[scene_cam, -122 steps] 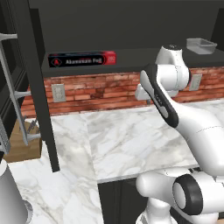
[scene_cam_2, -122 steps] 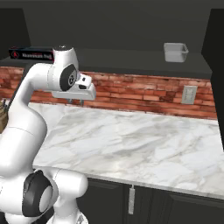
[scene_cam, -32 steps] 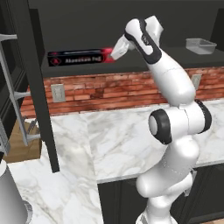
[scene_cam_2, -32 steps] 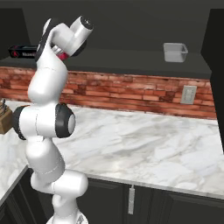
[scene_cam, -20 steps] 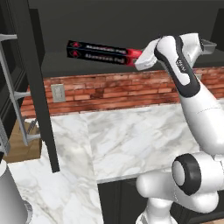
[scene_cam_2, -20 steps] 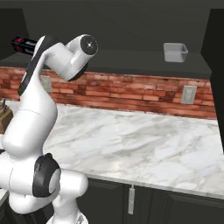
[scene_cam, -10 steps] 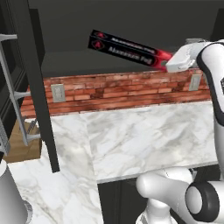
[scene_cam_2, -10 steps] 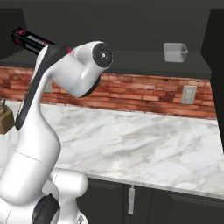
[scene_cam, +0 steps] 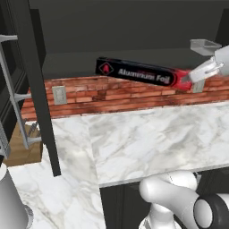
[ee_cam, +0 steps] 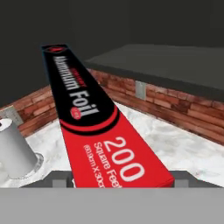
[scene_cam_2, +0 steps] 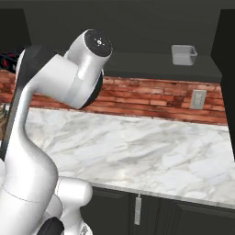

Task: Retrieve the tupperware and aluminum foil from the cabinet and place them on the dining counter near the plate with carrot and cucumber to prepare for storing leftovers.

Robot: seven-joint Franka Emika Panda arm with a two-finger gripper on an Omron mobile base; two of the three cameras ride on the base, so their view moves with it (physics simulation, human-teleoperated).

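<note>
My pincer (scene_cam: 191, 77) is clamped on the red end of the long slim black aluminum foil box (scene_cam: 138, 73) with its red triangle logo and white lettering, my jaws spread wide across the box's width. The box hangs in the air in front of the black upper wall cabinet (scene_cam: 134, 31), clear of its dark shelf (scene_cam: 116, 58), and slopes slightly downward toward my pincer, above the white grey-veined marble tabletop (scene_cam: 147, 138) that runs along the red brick wall (scene_cam: 112, 91). Along my hand, the box (ee_cam: 92, 118) stretches away from me with its red end nearest, the lettering running up its top face; a pale grey cylinder (ee_cam: 12, 148) stands on the marble below to one side. The small translucent grey plastic tupperware tray (scene_cam_2: 183, 54) sits on the cabinet shelf (scene_cam_2: 151, 62), well apart from the foil box; from the left base camera I see it (scene_cam: 203, 46) just above my pincer.
</note>
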